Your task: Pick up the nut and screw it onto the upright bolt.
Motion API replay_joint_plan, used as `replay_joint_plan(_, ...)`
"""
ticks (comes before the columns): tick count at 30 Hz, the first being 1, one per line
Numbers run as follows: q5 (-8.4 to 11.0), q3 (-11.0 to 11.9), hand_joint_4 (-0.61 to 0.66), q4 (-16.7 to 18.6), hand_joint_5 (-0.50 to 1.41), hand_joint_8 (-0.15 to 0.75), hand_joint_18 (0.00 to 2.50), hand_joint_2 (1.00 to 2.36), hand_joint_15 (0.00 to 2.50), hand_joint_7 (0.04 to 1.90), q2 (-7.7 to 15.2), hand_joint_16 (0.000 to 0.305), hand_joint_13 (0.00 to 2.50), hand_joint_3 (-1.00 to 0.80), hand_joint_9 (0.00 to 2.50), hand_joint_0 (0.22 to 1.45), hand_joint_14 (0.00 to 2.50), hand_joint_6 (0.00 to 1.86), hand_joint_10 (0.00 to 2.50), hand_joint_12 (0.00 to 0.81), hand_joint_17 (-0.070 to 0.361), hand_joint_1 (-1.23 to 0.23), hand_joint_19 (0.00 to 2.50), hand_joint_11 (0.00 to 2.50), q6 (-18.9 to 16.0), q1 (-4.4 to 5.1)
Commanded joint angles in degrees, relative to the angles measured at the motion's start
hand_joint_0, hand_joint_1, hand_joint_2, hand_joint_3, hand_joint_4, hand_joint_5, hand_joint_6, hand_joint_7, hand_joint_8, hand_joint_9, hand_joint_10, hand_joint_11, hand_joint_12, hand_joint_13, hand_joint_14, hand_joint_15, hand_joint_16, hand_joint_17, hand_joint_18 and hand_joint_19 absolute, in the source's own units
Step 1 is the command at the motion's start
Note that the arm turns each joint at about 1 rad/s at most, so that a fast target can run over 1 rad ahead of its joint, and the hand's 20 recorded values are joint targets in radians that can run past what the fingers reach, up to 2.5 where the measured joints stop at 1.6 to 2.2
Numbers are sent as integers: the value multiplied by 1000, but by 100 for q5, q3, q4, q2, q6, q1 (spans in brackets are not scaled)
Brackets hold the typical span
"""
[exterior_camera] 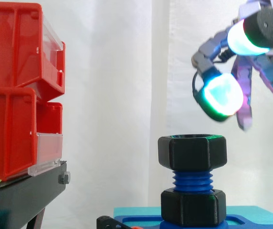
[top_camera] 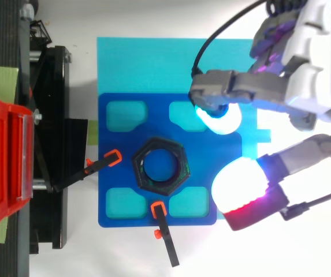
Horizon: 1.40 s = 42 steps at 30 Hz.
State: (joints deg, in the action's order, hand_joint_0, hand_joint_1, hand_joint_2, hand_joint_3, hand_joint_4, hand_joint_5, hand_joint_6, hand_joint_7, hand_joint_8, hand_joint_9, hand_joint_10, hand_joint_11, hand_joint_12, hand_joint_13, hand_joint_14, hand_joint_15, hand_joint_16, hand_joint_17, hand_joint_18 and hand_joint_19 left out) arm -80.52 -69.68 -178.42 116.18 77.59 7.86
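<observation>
side: nut (exterior_camera: 192, 152) atop bolt (exterior_camera: 192, 182) | top: hand (top_camera: 318, 63) empty, beside nut

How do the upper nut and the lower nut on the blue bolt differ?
The upper nut sits at the top of the bolt, the lower nut at its base by the blue plate. The upper nut looks slightly wider than the lower nut. Both are black and hexagonal.

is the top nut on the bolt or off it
On. In the side view the nut sits level atop the blue bolt, above a lower nut; the hand hangs apart, holding nothing.
</observation>
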Motion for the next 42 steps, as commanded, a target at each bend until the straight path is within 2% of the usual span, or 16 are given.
replay_joint_plan(1,-25,385,147,-202,42,272,951,1000,133,1221,-60,27,1215,-500,1813,499,6,505,13,256,62,-228,333,348,2,-74)
replay_joint_plan(2,-51,455,166,-369,36,274,935,1000,139,1203,-60,28,1202,-500,1784,498,6,505,14,263,62,-228,329,343,2,-91)
replay_joint_plan(5,-86,446,224,-360,-12,254,814,1000,121,1036,-60,33,1031,-500,1567,492,4,505,10,288,74,-222,338,276,11,-109)
replay_joint_plan(8,-157,446,225,-105,-67,230,586,1000,11,811,1,36,721,-500,1228,483,0,503,0,289,81,-225,265,35,11,-109)
replay_joint_plan(11,-192,446,188,159,-120,220,249,1000,0,652,168,39,436,-500,856,465,0,502,0,315,87,-212,116,0,-77,-56)
replay_joint_plan(12,-192,446,154,159,-142,208,0,1000,0,580,168,40,235,-500,683,457,0,501,0,324,90,-187,0,0,-77,-56)
replay_joint_plan(14,-174,446,123,167,-168,185,0,1000,0,529,265,43,34,-500,445,454,0,500,0,330,96,-165,0,0,-139,-47)
replay_joint_plan(15,-157,446,103,159,-183,172,0,1000,0,521,274,44,0,-500,339,450,0,500,0,329,98,-135,0,0,-156,-39)
replay_joint_plan(16,-157,446,89,159,-194,164,0,1000,0,510,406,44,0,-500,257,448,0,500,0,330,100,-125,0,0,-174,-12)
replay_joint_plan(18,-165,446,85,167,-201,156,0,1000,0,503,415,45,0,-500,193,446,0,500,0,328,102,-103,0,0,-183,-12)
replay_joint_plan(22,-139,446,73,106,-216,144,0,1000,0,500,423,48,0,-500,41,444,0,500,0,328,107,-41,0,0,-297,128)
replay_joint_plan(24,-121,446,70,-8,-218,142,0,1000,0,500,423,48,0,-500,13,442,0,500,0,328,108,-14,0,0,-306,146)
replay_joint_plan(26,-130,438,67,-70,-223,137,0,1000,0,503,423,49,0,-500,0,443,0,500,0,327,109,15,0,0,-306,146)
replay_joint_plan(32,-174,33,70,211,-222,134,0,1000,0,510,423,49,0,-500,0,445,0,500,0,324,110,50,0,0,-315,128)
replay_joint_plan(35,-244,16,78,361,-218,134,0,1000,0,510,423,49,0,-500,0,445,0,500,0,325,111,54,0,0,-332,93)
replay_joint_plan(42,-280,16,100,308,-203,148,0,1000,0,541,423,49,0,-500,0,448,0,500,0,326,111,44,0,0,-341,76)
